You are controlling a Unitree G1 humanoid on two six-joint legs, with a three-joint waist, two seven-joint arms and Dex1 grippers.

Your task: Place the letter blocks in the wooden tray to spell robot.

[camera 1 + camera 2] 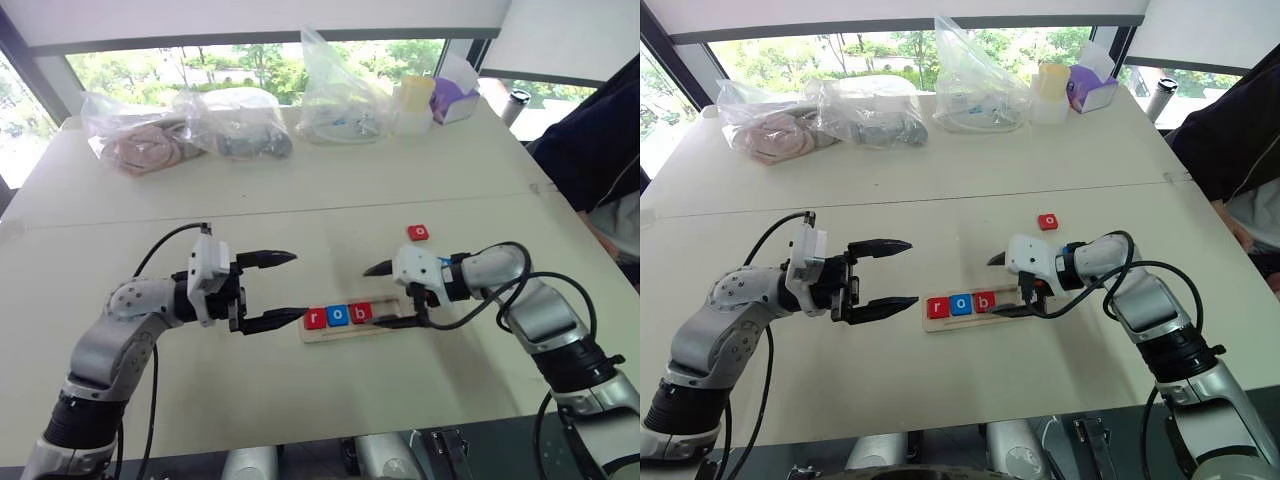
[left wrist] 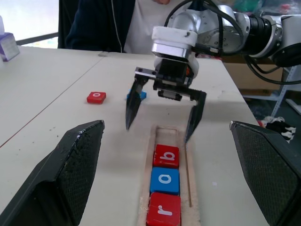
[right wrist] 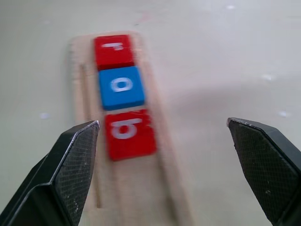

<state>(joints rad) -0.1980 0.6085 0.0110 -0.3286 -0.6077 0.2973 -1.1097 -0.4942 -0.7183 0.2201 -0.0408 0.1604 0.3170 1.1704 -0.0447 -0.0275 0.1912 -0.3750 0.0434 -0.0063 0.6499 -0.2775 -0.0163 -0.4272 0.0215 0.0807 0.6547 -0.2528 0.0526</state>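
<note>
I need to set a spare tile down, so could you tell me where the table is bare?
Bare: the cream table between the clear plastic bags and the pale wooden tray. Crowded: around that tray, flanked by both open grippers, left and right.

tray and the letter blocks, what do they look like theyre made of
The wooden tray looks like pale unfinished wood: matte, light tan, with a thin raised rim. The letter blocks, the red r, blue o and red b in it, look like painted wood or possibly plastic: solid colour with a slight sheen and white printed letters. The look alone leaves that open.
</note>
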